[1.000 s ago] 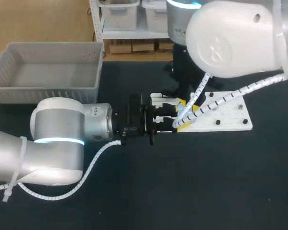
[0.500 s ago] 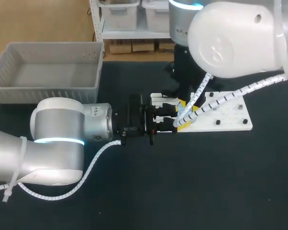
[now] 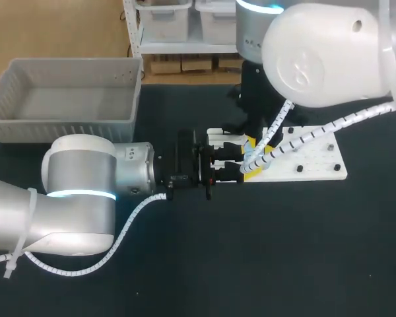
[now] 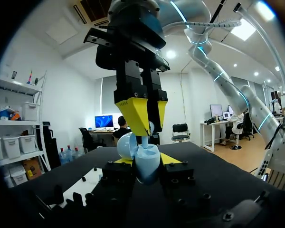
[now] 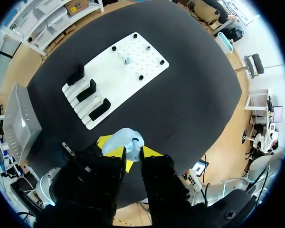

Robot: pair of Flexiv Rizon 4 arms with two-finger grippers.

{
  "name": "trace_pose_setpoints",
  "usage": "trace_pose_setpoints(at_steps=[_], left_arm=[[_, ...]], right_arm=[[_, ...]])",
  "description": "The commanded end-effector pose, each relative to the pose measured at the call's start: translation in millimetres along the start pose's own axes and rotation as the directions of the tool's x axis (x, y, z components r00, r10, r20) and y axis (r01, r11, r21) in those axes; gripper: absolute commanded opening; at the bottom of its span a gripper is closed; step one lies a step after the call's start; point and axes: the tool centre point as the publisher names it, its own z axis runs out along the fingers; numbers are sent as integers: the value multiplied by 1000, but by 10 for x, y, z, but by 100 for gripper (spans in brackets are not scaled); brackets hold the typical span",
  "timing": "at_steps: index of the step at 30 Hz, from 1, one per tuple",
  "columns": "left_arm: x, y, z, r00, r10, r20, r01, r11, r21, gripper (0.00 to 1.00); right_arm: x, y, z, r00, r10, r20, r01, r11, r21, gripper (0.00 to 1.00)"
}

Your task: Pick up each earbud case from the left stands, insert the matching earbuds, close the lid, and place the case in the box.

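The earbud case [image 4: 147, 167] sits clamped in the left hand [image 4: 145, 160].

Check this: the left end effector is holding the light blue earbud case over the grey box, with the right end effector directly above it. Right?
Not quite. In the head view the left end effector holds the light blue earbud case at the edge of the white stand board, well clear of the grey box. The right end effector is directly above it.

left tool [image 3: 219, 165] beside white board [image 3: 313, 158]
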Motion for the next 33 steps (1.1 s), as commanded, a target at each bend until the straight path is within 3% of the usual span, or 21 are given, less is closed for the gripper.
trace_pose_setpoints(at_steps=[1, 18, 19, 20, 22, 24, 26, 27, 30, 33], left_arm=[[2, -22, 5, 1000, 4, 2, -4, 1000, -8, 0], [2, -22, 5, 1000, 4, 2, -4, 1000, -8, 0], [2, -22, 5, 1000, 4, 2, -4, 1000, -8, 0], [2, -22, 5, 1000, 4, 2, -4, 1000, -8, 0], [2, -22, 5, 1000, 4, 2, -4, 1000, -8, 0], [2, -22, 5, 1000, 4, 2, -4, 1000, -8, 0], [2, -22, 5, 1000, 4, 2, -4, 1000, -8, 0], [2, -22, 5, 1000, 4, 2, -4, 1000, -8, 0], [2, -22, 5, 1000, 4, 2, -4, 1000, -8, 0], [2, -22, 5, 1000, 4, 2, -4, 1000, -8, 0]], right_arm=[[-28, -7, 18, 1000, 4, -1, -4, 1000, -1, 0], [-21, 15, 106, 1000, 0, -14, 0, 1000, 23, 0], [-19, 16, 111, 1000, 0, -15, 1, 1000, 24, 7], [-18, 16, 113, 1000, -1, -16, 1, 1000, 24, 26], [-6, 6, 111, 1000, -3, -19, 3, 1000, 24, 51], [11, -12, 85, 1000, -8, -14, 8, 1000, 16, 82], [32, -51, 37, 1000, -10, -7, 10, 1000, -1, 87], [47, -80, 8, 1000, -13, 0, 13, 1000, -9, 85], [81, -192, -92, 1000, -12, 15, 12, 999, -50, 64], [89, -318, -201, 998, -26, 57, 32, 994, -108, 55]])
